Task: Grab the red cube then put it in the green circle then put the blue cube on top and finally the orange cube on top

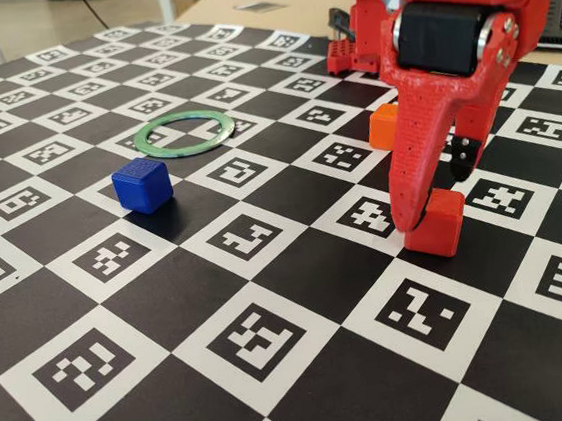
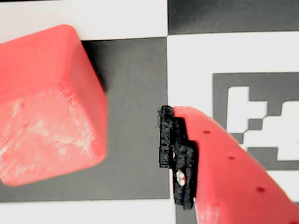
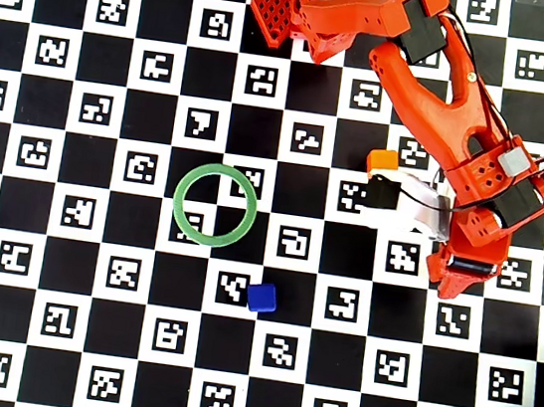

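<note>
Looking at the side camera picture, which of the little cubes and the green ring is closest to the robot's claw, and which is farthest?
Going by the fixed view, from the gripper:
1. The red cube, right at the fingertips, low on the right.
2. The orange cube, just behind the claw, partly hidden.
3. The blue cube, well off to the left.
4. The green circle, left and farther back; close to the blue cube's rank.

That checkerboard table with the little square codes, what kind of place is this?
Probably a robotics lab or hobbyist's test bench. The table is covered in black-and-white squares printed with marker codes, a red plastic robot arm stands on it, and small practice pieces lie around: a blue cube and a green circle.
</note>
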Motion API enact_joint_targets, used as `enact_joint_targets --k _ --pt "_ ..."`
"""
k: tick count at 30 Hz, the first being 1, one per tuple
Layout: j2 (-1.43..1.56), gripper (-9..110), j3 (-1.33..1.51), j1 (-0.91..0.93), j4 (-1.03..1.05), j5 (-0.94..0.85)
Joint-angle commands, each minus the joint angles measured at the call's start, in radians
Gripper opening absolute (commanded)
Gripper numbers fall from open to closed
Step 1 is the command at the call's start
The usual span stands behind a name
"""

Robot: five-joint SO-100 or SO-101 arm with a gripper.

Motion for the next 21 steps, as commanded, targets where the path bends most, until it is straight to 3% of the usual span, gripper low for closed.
enact_joint_targets --k 1,21 --pt "0.017 36 -0.012 0.002 -0.018 -0.014" --pt "-0.012 36 -0.018 0.012 -0.069 -0.152"
